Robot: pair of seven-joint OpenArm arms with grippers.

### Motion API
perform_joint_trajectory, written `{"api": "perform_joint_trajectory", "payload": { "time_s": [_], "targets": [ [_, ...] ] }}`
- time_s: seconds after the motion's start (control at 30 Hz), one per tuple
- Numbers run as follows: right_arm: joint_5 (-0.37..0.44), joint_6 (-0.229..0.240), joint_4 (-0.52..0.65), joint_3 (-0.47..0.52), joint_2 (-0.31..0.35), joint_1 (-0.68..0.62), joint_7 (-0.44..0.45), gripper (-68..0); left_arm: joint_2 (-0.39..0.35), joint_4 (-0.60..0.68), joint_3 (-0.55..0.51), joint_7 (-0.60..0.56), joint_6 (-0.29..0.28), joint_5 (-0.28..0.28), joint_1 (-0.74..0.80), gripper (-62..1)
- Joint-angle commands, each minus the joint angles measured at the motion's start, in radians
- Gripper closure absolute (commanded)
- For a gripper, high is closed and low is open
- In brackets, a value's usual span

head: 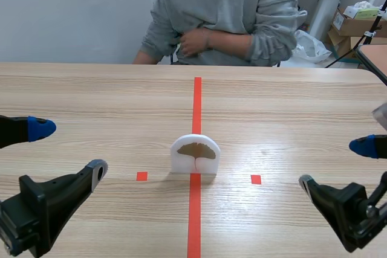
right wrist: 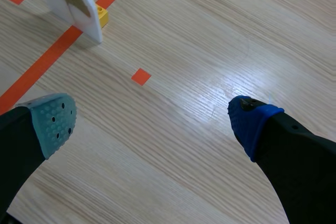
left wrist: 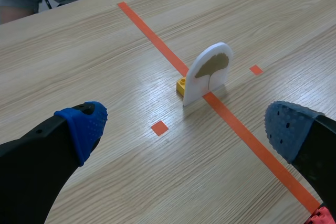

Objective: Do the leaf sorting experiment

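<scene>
Standing upright at the middle of the pale wood-grain desk (head: 91, 95) is a thin white board (head: 195, 162) with a rounded arch top and a flat base. It sits right on the long orange-red tape line (head: 195, 222). A brown, fan-shaped leaf (head: 196, 151) with a slim stalk lies flat on the board's face; whether it is pressed or printed is hard to say. A small yellow plastic brick (left wrist: 181, 86) touches the board's back at the base.

The left hand (head: 69, 149) hangs well above the desk, well apart from the board, its thick black fingers spread wide and holding nothing. One fingertip carries a dotted blue pad (left wrist: 84, 124). The right hand (head: 335, 164) is likewise released and empty, with a dotted grey-green pad (right wrist: 52, 121) on one finger.

A person (head: 224, 10) in a soft grey sweatshirt sits across the desk.
</scene>
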Motion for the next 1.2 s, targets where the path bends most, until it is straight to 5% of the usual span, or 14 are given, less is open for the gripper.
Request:
{"api": "perform_joint_trajectory", "payload": {
  "time_s": [0.0, 0.33, 0.83, 1.17],
  "targets": [
    [0.003, 0.005, -0.034, 0.012, 0.014, 0.04, -0.001, -59.1, 0.008, 0.018, -0.002, -0.01, -0.002, -0.006, 0.007, -62.3],
    [0.003, 0.149, -0.236, -0.078, 0.064, 0.236, -0.003, -59.1, 0.008, 0.014, -0.002, -0.01, -0.002, -0.006, -0.026, -62.3],
    [0.003, 0.159, -0.453, -0.362, 0.061, 0.611, 0.01, -59.1, 0.008, 0.009, -0.002, -0.006, -0.003, -0.006, -0.037, -62.3],
    [-0.043, 0.162, -0.594, -0.548, -0.023, 0.809, 0.026, -59.1, 0.008, 0.009, -0.002, -0.006, -0.003, -0.006, -0.037, -62.3]
  ]
}}
